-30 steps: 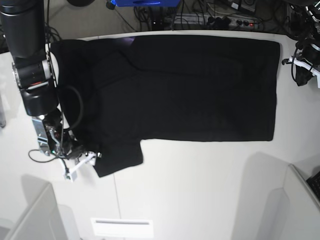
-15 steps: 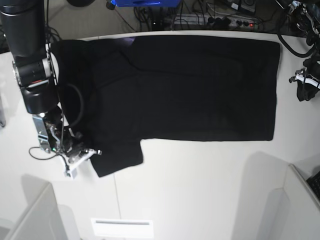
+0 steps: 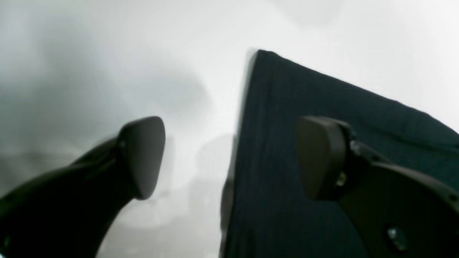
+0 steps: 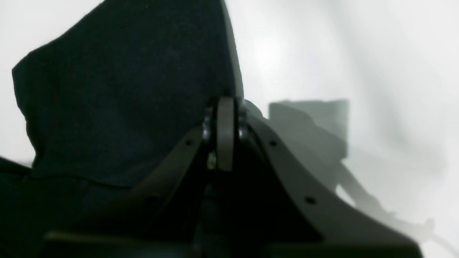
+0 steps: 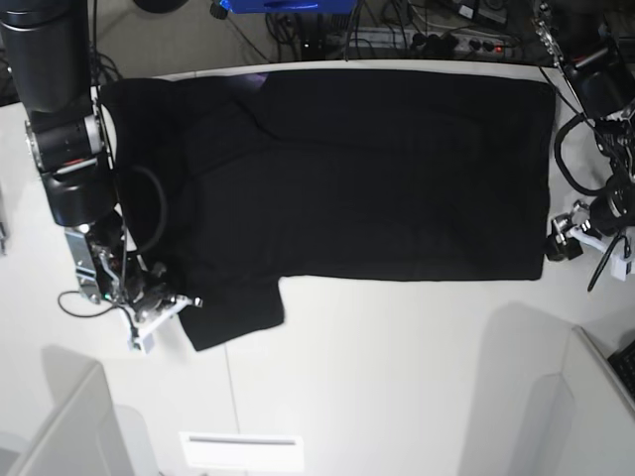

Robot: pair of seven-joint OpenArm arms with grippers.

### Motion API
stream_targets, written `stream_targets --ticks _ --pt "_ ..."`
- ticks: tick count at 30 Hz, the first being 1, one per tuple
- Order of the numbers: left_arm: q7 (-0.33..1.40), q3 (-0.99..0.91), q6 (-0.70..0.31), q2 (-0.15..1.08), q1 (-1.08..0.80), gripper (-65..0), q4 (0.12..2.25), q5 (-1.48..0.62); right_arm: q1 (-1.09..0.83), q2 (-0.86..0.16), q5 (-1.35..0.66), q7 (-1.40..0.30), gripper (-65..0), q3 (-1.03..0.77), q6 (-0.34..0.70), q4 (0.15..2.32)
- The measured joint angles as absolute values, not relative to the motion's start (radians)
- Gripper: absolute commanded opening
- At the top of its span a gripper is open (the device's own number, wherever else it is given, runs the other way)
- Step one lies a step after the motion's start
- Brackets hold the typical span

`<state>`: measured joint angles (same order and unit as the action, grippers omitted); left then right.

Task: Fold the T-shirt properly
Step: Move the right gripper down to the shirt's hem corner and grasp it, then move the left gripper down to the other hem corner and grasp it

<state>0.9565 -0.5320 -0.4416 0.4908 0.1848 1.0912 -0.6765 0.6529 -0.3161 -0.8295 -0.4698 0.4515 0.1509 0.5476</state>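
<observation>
Here the T-shirt lies spread flat, plain black side up, across the far half of the white bench, its hem at the right and its sleeves at the left. One sleeve juts toward the near edge at the left.

In the base view the right tool sits at the left edge of that near sleeve, but its fingers are too small there to judge. The right wrist view settles it: the fingers are pressed together at the sleeve's edge, with black cloth rising behind and to the left of them. Whether cloth is pinched between them cannot be told.

The left tool is still raised at the shirt's near right corner in the base view, just beside the hem. Only the left wrist view shows its state: the two dark pads stand wide apart, one over bare bench, the other over the shirt, and the hem's straight edge runs between them. Nothing is held there.

The base view alone shows cables and a power strip beyond the far edge of the bench.
</observation>
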Motion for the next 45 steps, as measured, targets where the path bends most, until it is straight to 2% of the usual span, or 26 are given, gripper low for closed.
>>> stream_targets --ticks 6,12,19,26,28,29,36,37,43,45 --pt "0.852 -0.358 -0.444 0.496 0.367 -10.2 0.9 -0.574 0.653 -0.316 -0.831 -0.471 -65.0 0.451 0.151 0.548" --pt "0.86 -0.337 -0.44 0.479 0.469 -10.2 0.75 -0.408 0.653 -0.316 -0.83 -0.471 -65.0 0.451 0.151 0.548" --pt "0.757 -0.337 -0.445 0.419 0.496 -10.2 0.722 -0.321 0.654 -0.316 -0.83 -0.471 -65.0 0.451 0.151 0.548" --pt "0.743 -0.337 -0.444 0.39 0.499 -10.7 0.725 -0.285 0.654 -0.316 -0.83 -0.471 -65.0 0.451 0.151 0.548" --pt "0.743 -0.337 -0.444 0.39 0.498 -15.8 0.725 -0.289 0.654 -0.316 -0.83 -0.471 -65.0 0.451 0.151 0.548" --pt "0.74 -0.337 -0.445 0.39 0.498 -20.7 0.725 -0.288 0.654 -0.316 -0.83 -0.471 -65.0 0.451 0.151 0.548" --pt "0.748 -0.337 -0.444 0.388 0.493 -61.2 0.723 -0.29 0.65 -0.315 -0.83 -0.475 -65.0 0.423 0.151 0.548" --pt "0.75 -0.337 -0.445 0.388 0.492 -65.0 0.723 -0.291 0.647 -0.314 -0.83 -0.479 -65.0 0.402 0.151 0.548" --pt "0.753 -0.339 -0.449 0.383 0.466 -65.0 0.765 -0.295 0.642 -0.322 -0.817 -0.492 -65.0 0.344 0.151 0.552" --pt "0.783 -0.34 -0.479 0.381 0.437 -65.0 0.824 -0.287 0.625 -0.333 -0.81 -0.499 -65.0 0.345 0.147 0.613"
